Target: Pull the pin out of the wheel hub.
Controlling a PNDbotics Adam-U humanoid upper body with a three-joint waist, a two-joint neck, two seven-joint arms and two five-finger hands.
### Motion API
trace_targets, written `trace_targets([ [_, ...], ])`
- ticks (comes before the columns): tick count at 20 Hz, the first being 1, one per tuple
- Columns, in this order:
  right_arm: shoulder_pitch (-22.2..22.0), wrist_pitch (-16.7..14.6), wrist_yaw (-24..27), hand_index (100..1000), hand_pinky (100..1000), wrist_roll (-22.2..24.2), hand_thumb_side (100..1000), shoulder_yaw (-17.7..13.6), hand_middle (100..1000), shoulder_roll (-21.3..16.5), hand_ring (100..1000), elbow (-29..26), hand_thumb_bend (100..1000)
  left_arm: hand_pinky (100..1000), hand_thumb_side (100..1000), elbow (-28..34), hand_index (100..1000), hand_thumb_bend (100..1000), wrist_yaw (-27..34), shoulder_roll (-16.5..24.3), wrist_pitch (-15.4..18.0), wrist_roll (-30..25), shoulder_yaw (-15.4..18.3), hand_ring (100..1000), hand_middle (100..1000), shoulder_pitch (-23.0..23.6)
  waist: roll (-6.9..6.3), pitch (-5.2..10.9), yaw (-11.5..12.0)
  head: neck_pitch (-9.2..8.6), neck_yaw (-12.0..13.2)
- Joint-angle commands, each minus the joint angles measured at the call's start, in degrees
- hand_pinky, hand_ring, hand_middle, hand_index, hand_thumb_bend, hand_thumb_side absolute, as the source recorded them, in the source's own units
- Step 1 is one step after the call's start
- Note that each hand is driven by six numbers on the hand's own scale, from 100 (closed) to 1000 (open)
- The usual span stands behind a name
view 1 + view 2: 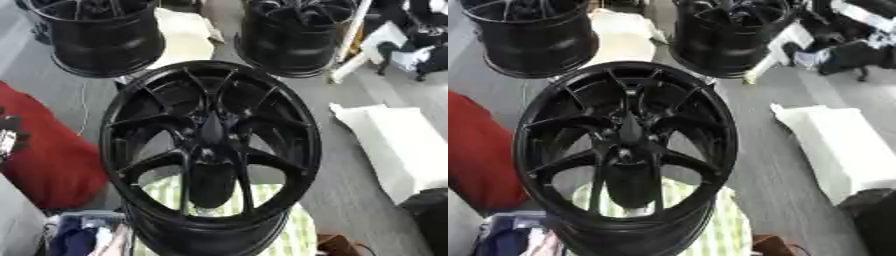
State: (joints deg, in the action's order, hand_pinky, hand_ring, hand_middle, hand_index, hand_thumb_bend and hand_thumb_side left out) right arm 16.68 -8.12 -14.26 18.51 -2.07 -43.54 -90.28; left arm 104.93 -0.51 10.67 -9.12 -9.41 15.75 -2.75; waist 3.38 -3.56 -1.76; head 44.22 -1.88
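black wheel hub (210, 150), 2 rims behind

I am looking down into what seems a wheel workshop or storeroom: one black alloy wheel (210, 150) close below me, two more black wheels (96, 37) (293, 35) standing behind it on a grey floor (350, 165), with white padding (398, 145) alongside.

I see a grey floor (367, 200). A red cushion (48, 160) lies left, a white block (398, 145) right.
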Motion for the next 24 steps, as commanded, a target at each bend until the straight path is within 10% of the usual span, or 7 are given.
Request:
trace_targets([
  [1, -4.81, 1.52, -3.46, 962, 740, -4.82, 458, -5.43, 798, 3.35, 758, 1.77, 312, 729, 488, 1.05, 927, 233, -0.26, 1.26, 0.09, 0.31, 0.47, 704, 756, -0.98, -0.21, -0.04, -0.13, -0.11, 0.44],
  [5, -11.78, 4.04, -8.74, 969, 748, -14.44, 478, -11.2, 864, 12.05, 785, 6.3, 327, 728, 488, 1.07, 927, 232, -0.29, 1.17, 0.13, 0.4, 0.59, 704, 757, -1.19, -0.37, -0.66, -0.27, -0.11, 0.53],
  [11, -17.02, -1.13, 1.18, 914, 690, -34.09, 429, -11.11, 739, 21.75, 683, 8.1, 268, 727, 487, 1.17, 926, 229, -0.28, 1.01, 0.13, 0.15, 0.39, 705, 756, -1.69, -0.26, -1.48, -0.1, -0.11, -0.23],
  [24, -17.19, -8.19, 13.9, 883, 659, -38.28, 406, -0.83, 655, 28.97, 610, 2.69, 203, 724, 486, 0.89, 923, 224, -0.38, 1.14, 0.12, -0.61, -0.17, 703, 755, -2.54, 0.16, -2.92, 0.12, -0.49, -0.62],
])
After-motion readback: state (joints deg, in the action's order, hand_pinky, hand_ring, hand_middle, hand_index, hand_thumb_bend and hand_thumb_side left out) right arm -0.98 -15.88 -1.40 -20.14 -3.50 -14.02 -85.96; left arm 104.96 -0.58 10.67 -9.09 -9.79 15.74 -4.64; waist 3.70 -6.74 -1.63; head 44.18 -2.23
